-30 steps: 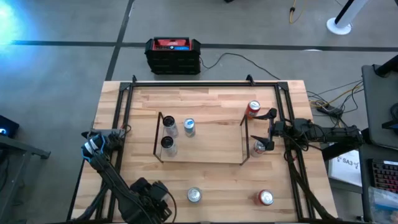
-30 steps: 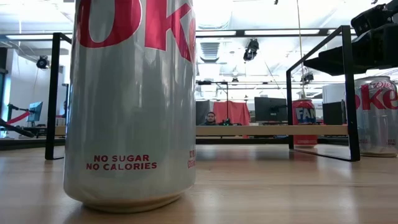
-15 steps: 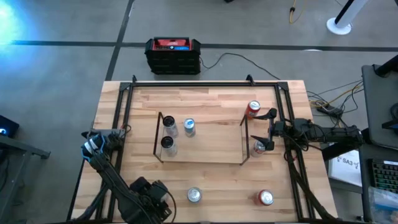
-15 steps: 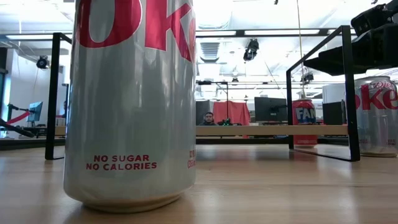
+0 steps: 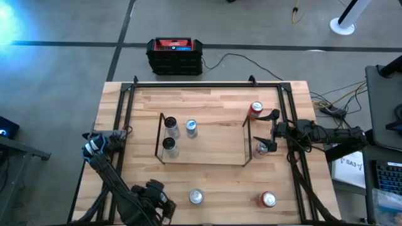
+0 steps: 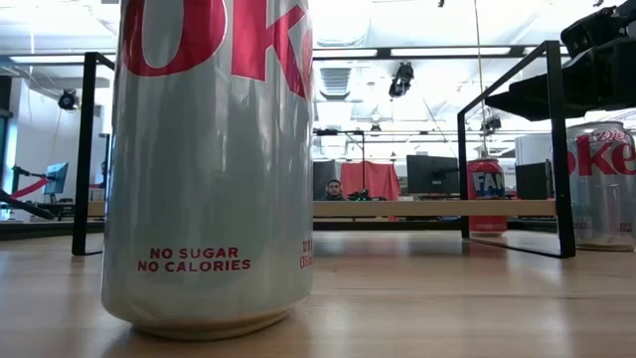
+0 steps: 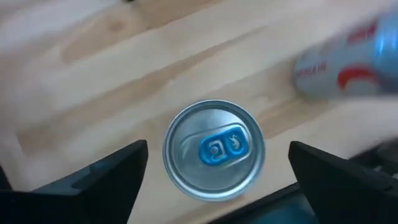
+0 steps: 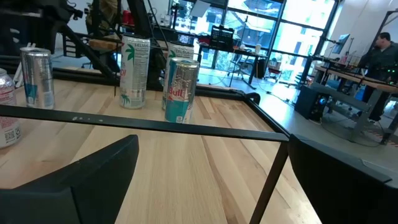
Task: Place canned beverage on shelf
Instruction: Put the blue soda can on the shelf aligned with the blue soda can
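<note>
A silver can with a blue tab (image 7: 214, 150) stands upright on its base on the wooden table. My left gripper (image 7: 218, 147) hangs over it, pointing down and open, with one finger on either side of the can and a gap at each. In the high view my left gripper (image 5: 154, 199) hides this can near the table's front left. The shelf (image 5: 207, 150) stands mid-table with three cans on its left part. My right gripper (image 5: 270, 130) waits open and level at the table's right edge.
A Diet Coke can (image 5: 196, 197) (image 6: 209, 169) stands just right of my left gripper. A red can (image 5: 268, 199) is at the front right, a silver can (image 5: 262, 149) by the shelf's right end frame (image 5: 247, 135), and a red can (image 5: 255, 110) behind it.
My left hand has rolled about its own pointing line above the can near the table's front left. The cans and the right arm have kept still.
</note>
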Robot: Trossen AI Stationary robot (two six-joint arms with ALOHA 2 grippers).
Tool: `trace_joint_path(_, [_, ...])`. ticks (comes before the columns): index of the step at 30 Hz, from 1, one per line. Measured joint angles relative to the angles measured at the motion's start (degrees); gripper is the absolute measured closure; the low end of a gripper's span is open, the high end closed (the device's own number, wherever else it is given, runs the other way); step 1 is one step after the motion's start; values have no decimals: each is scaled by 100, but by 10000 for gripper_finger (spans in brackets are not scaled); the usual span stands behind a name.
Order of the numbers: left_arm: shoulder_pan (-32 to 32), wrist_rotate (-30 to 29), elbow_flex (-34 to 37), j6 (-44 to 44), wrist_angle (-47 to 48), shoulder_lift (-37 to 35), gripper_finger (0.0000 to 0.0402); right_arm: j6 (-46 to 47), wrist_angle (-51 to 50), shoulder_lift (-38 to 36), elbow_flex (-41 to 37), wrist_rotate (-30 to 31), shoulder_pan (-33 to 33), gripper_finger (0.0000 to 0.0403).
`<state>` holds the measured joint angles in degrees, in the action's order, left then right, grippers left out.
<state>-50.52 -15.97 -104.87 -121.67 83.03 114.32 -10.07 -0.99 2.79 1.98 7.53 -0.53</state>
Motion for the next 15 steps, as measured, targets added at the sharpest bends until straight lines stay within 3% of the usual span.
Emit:
trace_joint_path(5, [21,206,-210,-1734,64,-2,10,0,0,0,0,0,0,5])
trace_joint_path(9, [169,967,-267,-2709,54,-4,4,0,0,0,0,0,0,5])
trace_joint_path(12, [270,1397,-267,-3128,42,-4,3,2,0,0,2,0,1,5])
trace_joint_path(15, [308,1265,-267,-3143,38,-4,3,0,0,0,0,0,-1,5])
